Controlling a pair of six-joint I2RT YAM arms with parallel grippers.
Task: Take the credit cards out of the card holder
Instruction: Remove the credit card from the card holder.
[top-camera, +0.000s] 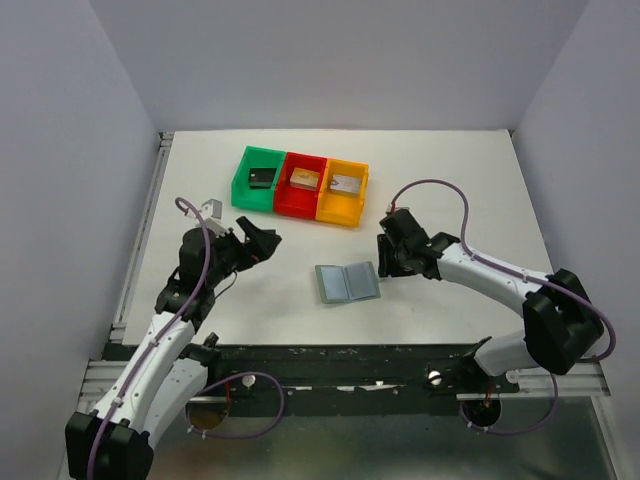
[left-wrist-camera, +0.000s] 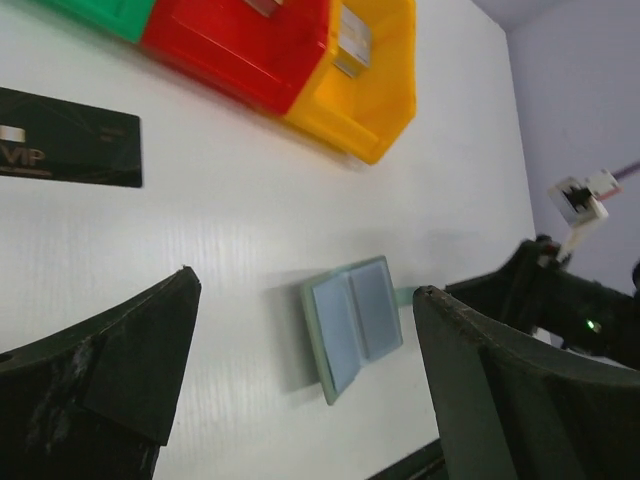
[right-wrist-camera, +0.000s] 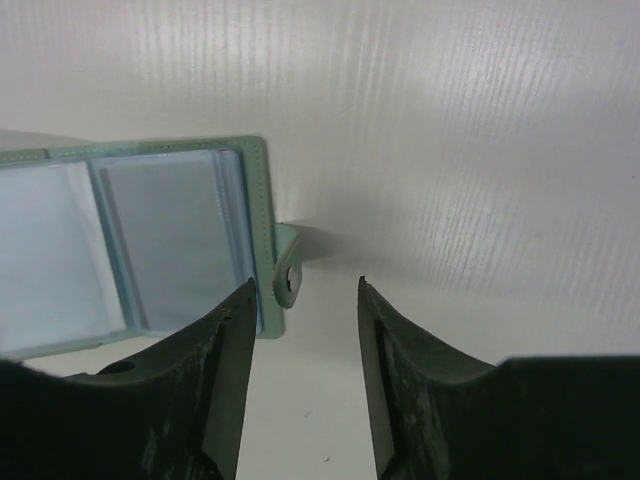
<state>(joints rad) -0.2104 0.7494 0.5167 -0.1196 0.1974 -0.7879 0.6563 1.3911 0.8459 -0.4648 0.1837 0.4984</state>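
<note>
The grey-green card holder (top-camera: 347, 283) lies spread open on the white table, its pale blue pockets (left-wrist-camera: 355, 322) facing up. A black credit card (left-wrist-camera: 60, 150) marked VIP lies flat on the table in front of the green bin; it is hidden in the top view. My left gripper (top-camera: 262, 243) hovers left of the holder, wide open (left-wrist-camera: 305, 282) and holding nothing. My right gripper (top-camera: 385, 262) is at the holder's right edge (right-wrist-camera: 170, 240), open (right-wrist-camera: 306, 282), with the little closing tab (right-wrist-camera: 288, 268) just ahead of its left finger, untouched.
Three joined bins stand behind the holder: green (top-camera: 259, 180), red (top-camera: 303, 186) and orange (top-camera: 343, 192), each with a small chunky piece inside. White walls close the table at the back and both sides.
</note>
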